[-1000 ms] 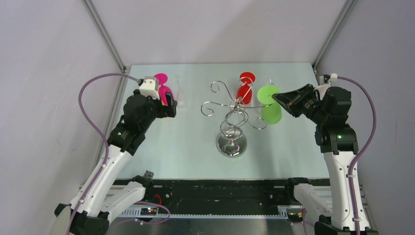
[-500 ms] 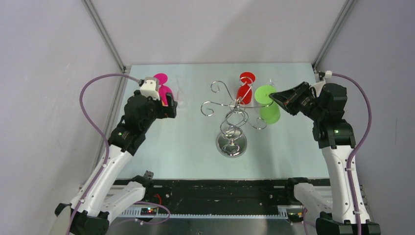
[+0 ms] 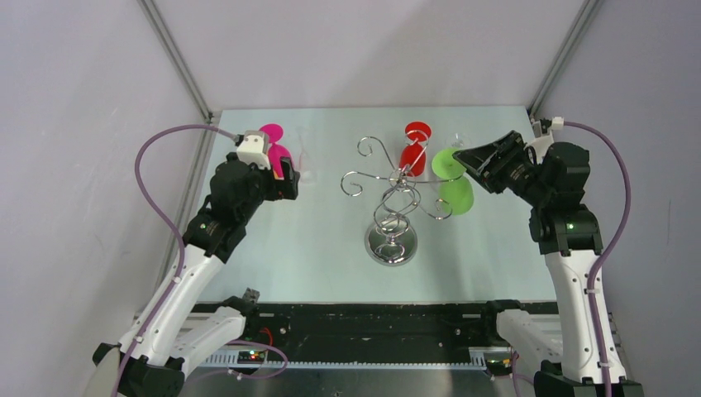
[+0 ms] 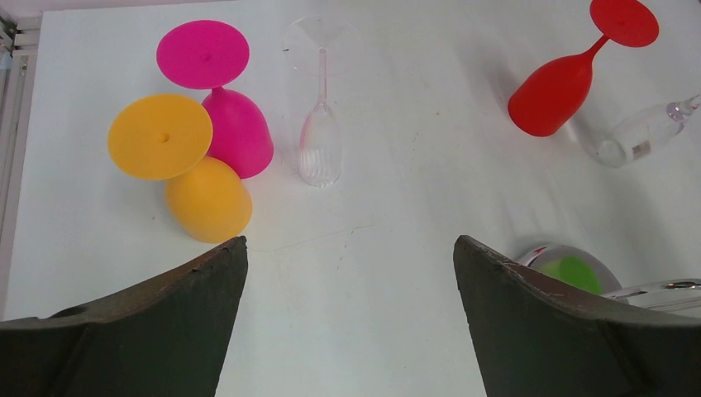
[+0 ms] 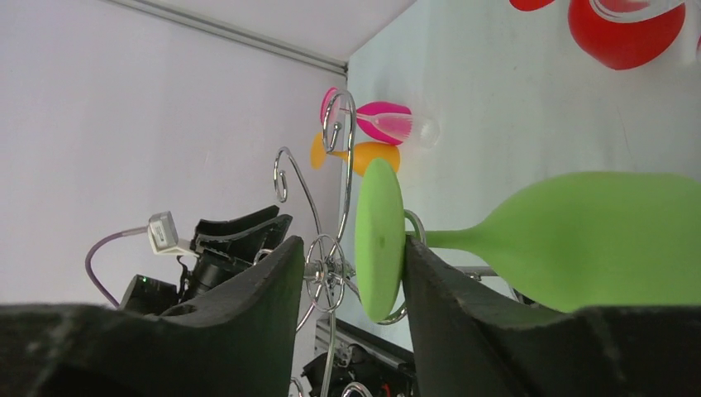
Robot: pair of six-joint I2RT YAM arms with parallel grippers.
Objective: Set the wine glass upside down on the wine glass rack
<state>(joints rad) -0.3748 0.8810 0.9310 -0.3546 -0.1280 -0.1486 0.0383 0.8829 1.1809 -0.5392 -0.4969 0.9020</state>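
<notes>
The green wine glass point(image 3: 455, 195) hangs upside down from a curled arm of the chrome wine glass rack point(image 3: 391, 246), foot up and bowl down. In the right wrist view its stem passes through the rack's point(image 5: 326, 273) wire loop and its bowl point(image 5: 595, 236) fills the right side. My right gripper point(image 3: 464, 162) is open around the green foot: the foot lies against one finger point(image 5: 463, 306), with a clear gap to the other. Far to the left, my left gripper point(image 4: 350, 248) is wide open over bare table and holds nothing.
A pink glass point(image 4: 236, 132), an orange glass point(image 4: 207, 198) and a clear flute point(image 4: 321, 149) stand upside down at the back left. A red glass point(image 4: 554, 91) and a clear glass point(image 4: 641, 136) stand upside down behind the rack. Grey walls close in three sides.
My right gripper was shut on the green glass's foot and has now opened. It carried the glass slightly left toward the rack first. The left arm has not moved.
</notes>
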